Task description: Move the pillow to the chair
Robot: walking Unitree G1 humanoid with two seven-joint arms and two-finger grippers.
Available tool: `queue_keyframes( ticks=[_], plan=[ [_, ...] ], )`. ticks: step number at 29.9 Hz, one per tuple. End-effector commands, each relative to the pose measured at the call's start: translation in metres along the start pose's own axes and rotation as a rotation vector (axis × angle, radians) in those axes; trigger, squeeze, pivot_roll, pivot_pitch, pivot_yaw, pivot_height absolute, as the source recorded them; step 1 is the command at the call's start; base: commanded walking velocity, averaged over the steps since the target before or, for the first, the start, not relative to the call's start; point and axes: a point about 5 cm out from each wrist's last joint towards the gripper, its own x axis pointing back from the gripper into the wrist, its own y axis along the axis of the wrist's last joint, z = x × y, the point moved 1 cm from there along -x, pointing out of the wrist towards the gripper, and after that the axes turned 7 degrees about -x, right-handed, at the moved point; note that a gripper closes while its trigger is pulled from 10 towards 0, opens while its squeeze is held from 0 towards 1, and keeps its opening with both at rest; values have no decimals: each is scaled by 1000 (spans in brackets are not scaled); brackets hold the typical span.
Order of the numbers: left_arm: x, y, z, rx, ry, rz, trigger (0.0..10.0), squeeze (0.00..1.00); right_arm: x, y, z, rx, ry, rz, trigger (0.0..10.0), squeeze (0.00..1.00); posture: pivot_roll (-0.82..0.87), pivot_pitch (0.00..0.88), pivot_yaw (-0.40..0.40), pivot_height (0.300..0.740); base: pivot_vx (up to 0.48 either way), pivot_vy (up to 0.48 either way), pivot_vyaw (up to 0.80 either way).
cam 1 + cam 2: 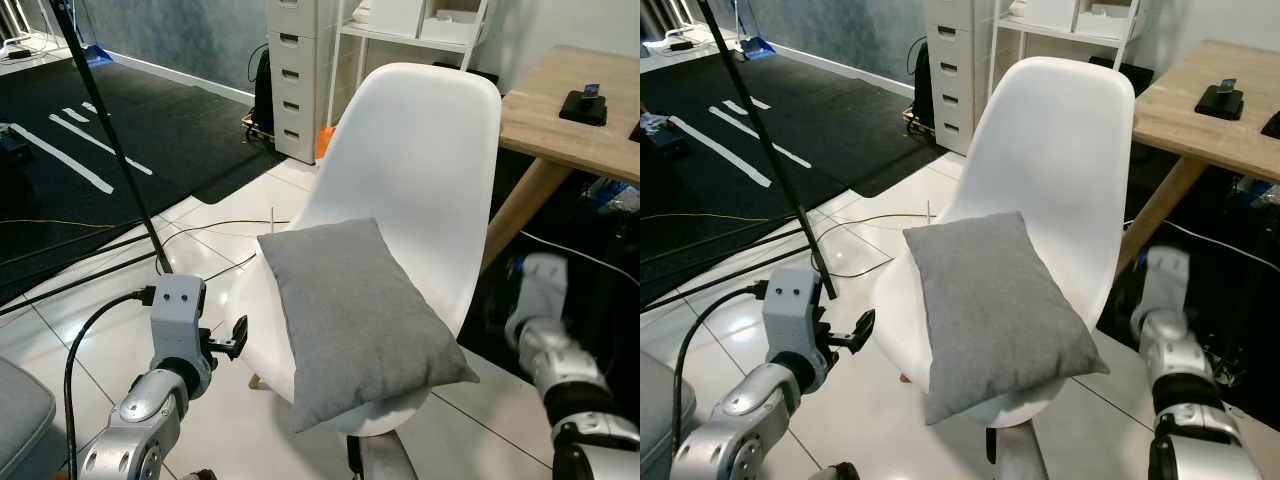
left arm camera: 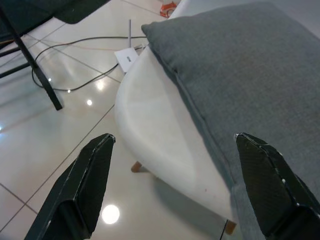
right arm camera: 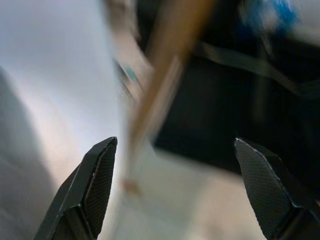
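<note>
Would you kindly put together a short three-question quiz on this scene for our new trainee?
1. True or false: the grey pillow lies on the seat of the white chair.
2. Which describes the left gripper? A) shut on the pillow B) open, holding nothing C) shut on a cable
3. Fill in: to the robot's right of the chair stands a wooden ____.

Key:
1. True; one corner overhangs the seat's front edge.
2. B; its fingers stand wide apart near the seat's edge, and the right gripper is open too.
3. table.
</note>
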Motion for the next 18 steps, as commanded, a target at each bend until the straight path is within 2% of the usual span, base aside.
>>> queue_keyframes(
  ticks=[1,2,3,4,5,6,7,8,11,14,18],
  plan=[
    [0,-6,3,3,27,19,10000,0,3,2,38,-71,204,-18,10000,0,-171,103,-10,566,0,0,0],
    [0,-6,3,3,27,19,10000,0,3,2,38,-71,204,-18,10000,0,-171,103,-10,566,0,0,0],
    [-1,-6,5,1,41,18,10000,0,5,3,51,-68,269,-28,10000,0,-170,99,-15,571,0,0,0],
    [-1,-6,5,1,41,18,10000,0,5,3,51,-68,269,-28,10000,0,-170,99,-15,571,0,0,0],
    [-1,-6,6,-1,52,17,10000,0,7,2,60,-71,320,-29,10000,0,-170,99,-15,576,0,0,0],
    [-1,-6,6,-1,52,17,10000,0,7,2,60,-71,320,-29,10000,0,-170,99,-15,576,0,0,0],
    [-2,-6,8,-2,66,16,10000,0,10,-3,71,-64,372,-17,10000,0,-168,93,-19,581,0,0,0],
    [-2,-6,8,-2,66,16,10000,0,10,-3,71,-64,372,-17,10000,0,-168,93,-19,581,0,0,0],
    [-2,-8,12,-1,106,20,10000,0,21,-26,96,-57,493,47,10000,0,-167,83,-31,595,0,0,0],
    [-2,-11,12,0,117,29,10000,0,24,-37,101,-45,513,80,10000,0,-167,80,-35,604,0,0,0],
    [-2,-15,13,-6,129,52,10000,0,24,-44,96,-21,510,97,10000,0,-169,75,-39,619,0,0,0]
  ],
)
